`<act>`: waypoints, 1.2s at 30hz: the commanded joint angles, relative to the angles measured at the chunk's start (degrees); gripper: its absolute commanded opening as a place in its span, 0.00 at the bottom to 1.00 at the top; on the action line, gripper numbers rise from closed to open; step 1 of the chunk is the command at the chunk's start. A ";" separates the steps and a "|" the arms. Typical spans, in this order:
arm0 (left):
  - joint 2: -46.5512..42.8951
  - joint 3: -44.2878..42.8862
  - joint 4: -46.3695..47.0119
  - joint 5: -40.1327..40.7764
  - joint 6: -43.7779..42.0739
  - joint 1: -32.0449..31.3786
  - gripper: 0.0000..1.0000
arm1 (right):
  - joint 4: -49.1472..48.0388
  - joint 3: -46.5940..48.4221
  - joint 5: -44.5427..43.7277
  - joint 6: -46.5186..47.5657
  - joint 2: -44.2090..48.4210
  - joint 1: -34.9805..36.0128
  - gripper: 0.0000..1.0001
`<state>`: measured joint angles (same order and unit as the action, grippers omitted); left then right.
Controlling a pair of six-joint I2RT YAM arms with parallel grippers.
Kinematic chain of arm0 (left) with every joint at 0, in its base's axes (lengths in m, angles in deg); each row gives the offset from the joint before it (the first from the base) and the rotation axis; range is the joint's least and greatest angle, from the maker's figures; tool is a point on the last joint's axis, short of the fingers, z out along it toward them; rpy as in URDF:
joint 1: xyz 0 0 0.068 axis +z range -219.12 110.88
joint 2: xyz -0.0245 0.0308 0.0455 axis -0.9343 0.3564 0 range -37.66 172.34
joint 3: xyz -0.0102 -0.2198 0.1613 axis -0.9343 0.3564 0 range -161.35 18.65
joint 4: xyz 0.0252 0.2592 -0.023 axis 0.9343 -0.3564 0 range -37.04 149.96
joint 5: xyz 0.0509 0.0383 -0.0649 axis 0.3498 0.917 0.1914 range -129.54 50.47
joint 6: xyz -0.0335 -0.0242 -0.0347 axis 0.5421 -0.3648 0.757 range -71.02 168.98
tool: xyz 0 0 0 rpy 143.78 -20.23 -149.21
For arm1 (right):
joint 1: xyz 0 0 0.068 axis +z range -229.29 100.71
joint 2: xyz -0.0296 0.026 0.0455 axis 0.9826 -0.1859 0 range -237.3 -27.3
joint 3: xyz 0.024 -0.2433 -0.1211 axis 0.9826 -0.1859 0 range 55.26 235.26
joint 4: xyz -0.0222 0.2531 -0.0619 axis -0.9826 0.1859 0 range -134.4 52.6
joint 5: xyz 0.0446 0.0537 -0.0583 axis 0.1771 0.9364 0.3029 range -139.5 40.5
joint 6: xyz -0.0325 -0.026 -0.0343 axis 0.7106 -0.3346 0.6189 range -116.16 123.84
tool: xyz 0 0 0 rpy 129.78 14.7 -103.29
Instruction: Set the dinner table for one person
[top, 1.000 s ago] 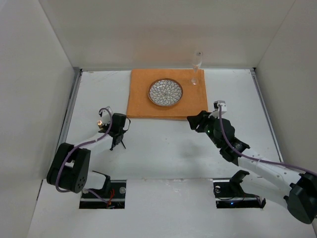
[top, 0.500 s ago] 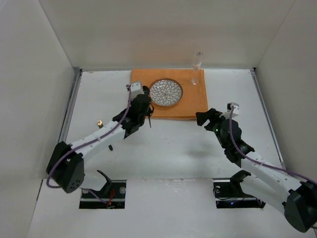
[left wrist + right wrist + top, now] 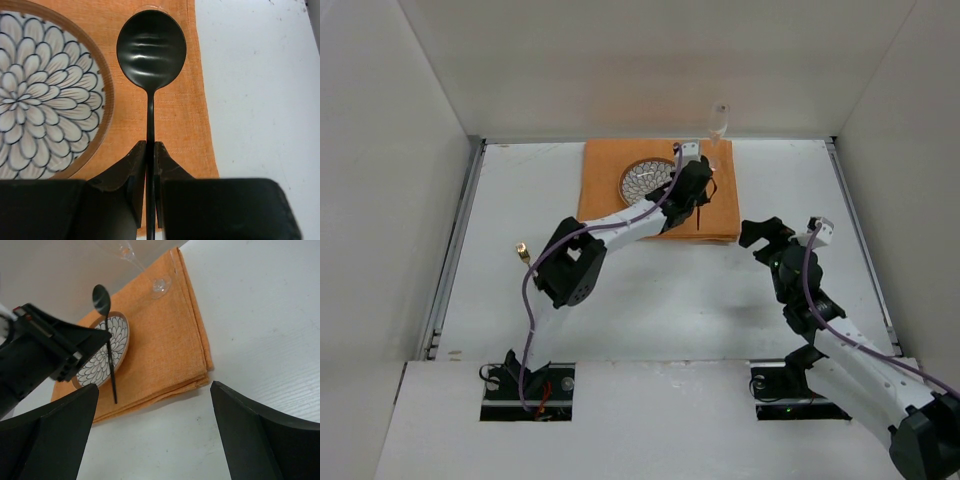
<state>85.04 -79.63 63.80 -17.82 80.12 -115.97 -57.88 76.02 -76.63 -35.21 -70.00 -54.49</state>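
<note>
- Across the whole floor of the top view, white dinner table (image 3: 260,100), with an orange placemat (image 3: 175,125) at its far middle.
- In the mat's middle, a flower-patterned plate (image 3: 50,95).
- Left arm stretched far forward, left gripper (image 3: 150,150) pinched tight on the handle of a black spoon (image 3: 151,47), bowl pointing away between the plate and the mat's right edge.
- At the mat's far right corner, a wine glass (image 3: 161,284).
- Bare table beyond the mat's right edge.
- Right gripper (image 3: 155,425) spread wide, holding nothing, near the mat's near right corner.

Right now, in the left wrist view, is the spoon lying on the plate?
No, the left gripper holds the spoon by its handle, its bowl over the orange placemat beside the plate.
</note>
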 commanded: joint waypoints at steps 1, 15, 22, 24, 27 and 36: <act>3.15 -9.10 -0.76 -0.62 0.85 -0.04 0.05 | -0.94 0.16 0.32 -0.68 0.51 -0.58 1.00; 19.86 -25.74 -2.25 -1.41 5.77 1.19 0.07 | -1.20 -0.36 1.47 -1.12 2.18 -0.94 1.00; 22.15 -24.69 -2.61 -1.67 7.45 1.54 0.08 | -1.73 -0.36 2.61 -1.56 1.13 -1.37 1.00; 22.41 -24.07 -2.25 -1.85 7.80 1.72 0.08 | -1.64 -0.19 2.97 -1.56 1.13 -1.11 1.00; 22.50 -23.54 -2.43 -2.46 7.89 1.81 0.09 | -1.73 -0.45 2.70 -1.73 1.13 -1.55 1.00; 21.54 -20.55 -1.11 -2.55 8.50 1.98 0.22 | -1.46 -0.62 2.09 -1.73 2.27 -1.73 1.00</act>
<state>108.86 -101.53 61.37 -19.61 87.90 -114.26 -57.68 75.78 -74.25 -36.70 -68.84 -55.89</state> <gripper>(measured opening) 0.210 0.998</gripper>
